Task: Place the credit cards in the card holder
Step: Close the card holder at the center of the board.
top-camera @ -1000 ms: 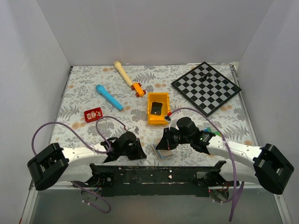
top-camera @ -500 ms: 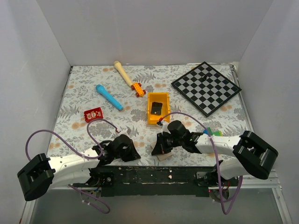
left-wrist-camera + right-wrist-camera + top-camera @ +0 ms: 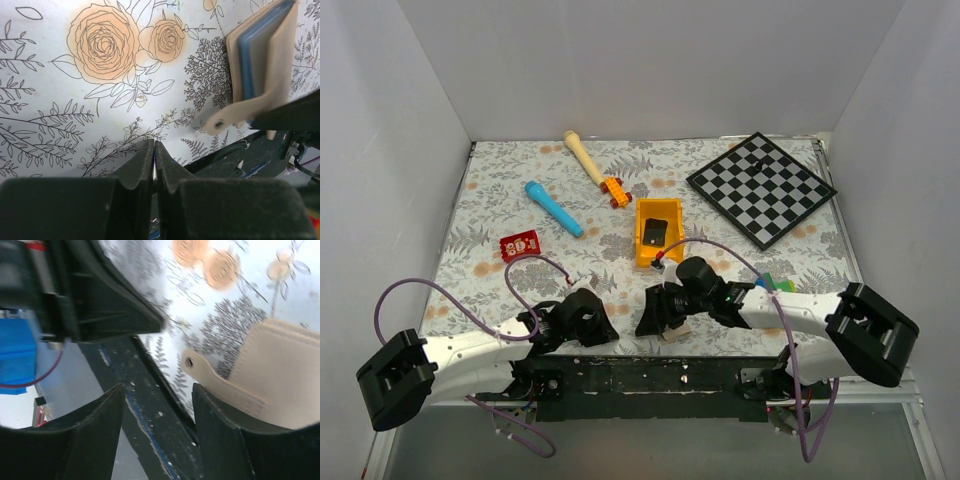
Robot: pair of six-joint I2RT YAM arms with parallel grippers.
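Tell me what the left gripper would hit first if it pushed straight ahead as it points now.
Most likely the floral-print table cover: the left gripper, shut, angles down at it. The tan folding card holder lies off to one side of that line, so probably missed; depth is unclear.

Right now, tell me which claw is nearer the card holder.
Right. The right claw is open at the card holder; the left claw, shut, sits apart to its left.

Card holder: tan-beige folding wallet, partly open, pale blue-grey lining visible along its edge, snap tab hanging loose. It sits at the near edge of the table, right of centre. One credit card, red with white markings, lies flat, well apart to the left.
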